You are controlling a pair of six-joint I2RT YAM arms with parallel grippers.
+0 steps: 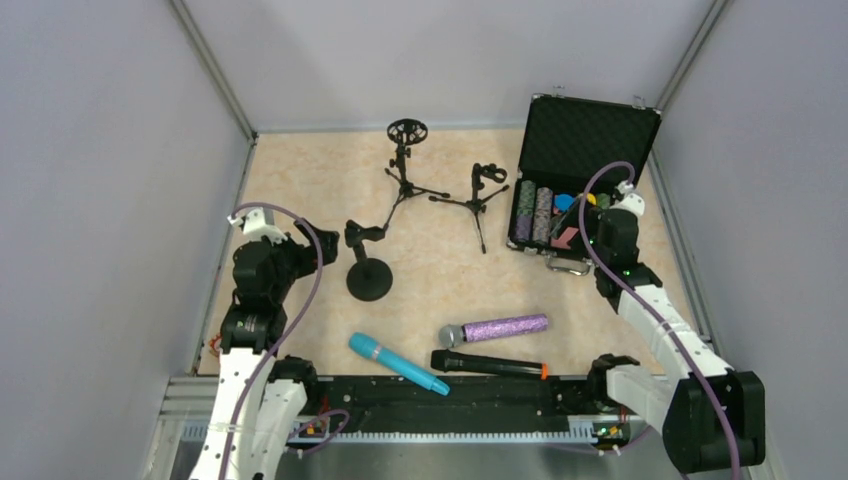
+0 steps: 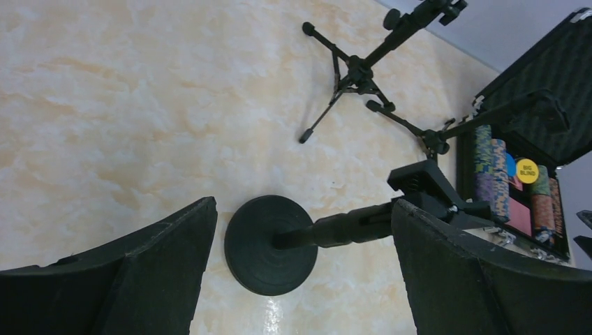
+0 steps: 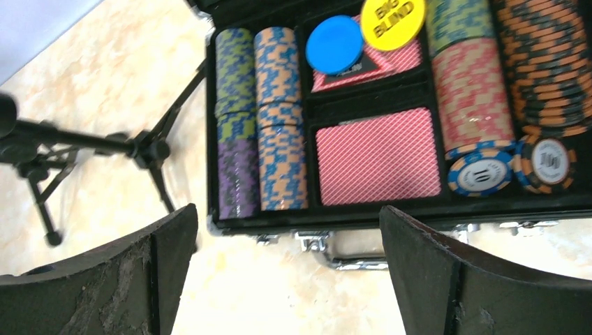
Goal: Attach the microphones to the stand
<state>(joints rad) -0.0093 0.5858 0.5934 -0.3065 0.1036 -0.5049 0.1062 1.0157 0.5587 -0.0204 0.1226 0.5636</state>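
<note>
Three microphones lie near the front edge: a cyan one [image 1: 398, 363], a purple glitter one with a silver grille [image 1: 495, 328], and a black one with an orange end ring [image 1: 488, 364]. A round-base stand with a clip [image 1: 368, 275] stands at centre left. A tripod stand with a ring mount [image 1: 405, 165] and a tripod stand with a clip [image 1: 482, 195] stand further back. My left gripper [image 1: 318, 244] is open and empty to the left of the round-base stand [image 2: 272, 244]. My right gripper [image 1: 590, 228] is open and empty over the front edge of the poker case.
An open black poker chip case [image 1: 560, 215] with chips and cards sits at the back right; its handle [image 3: 356, 262] faces my right gripper [image 3: 287, 223]. Grey walls enclose the table on three sides. A black rail [image 1: 450, 395] runs along the near edge.
</note>
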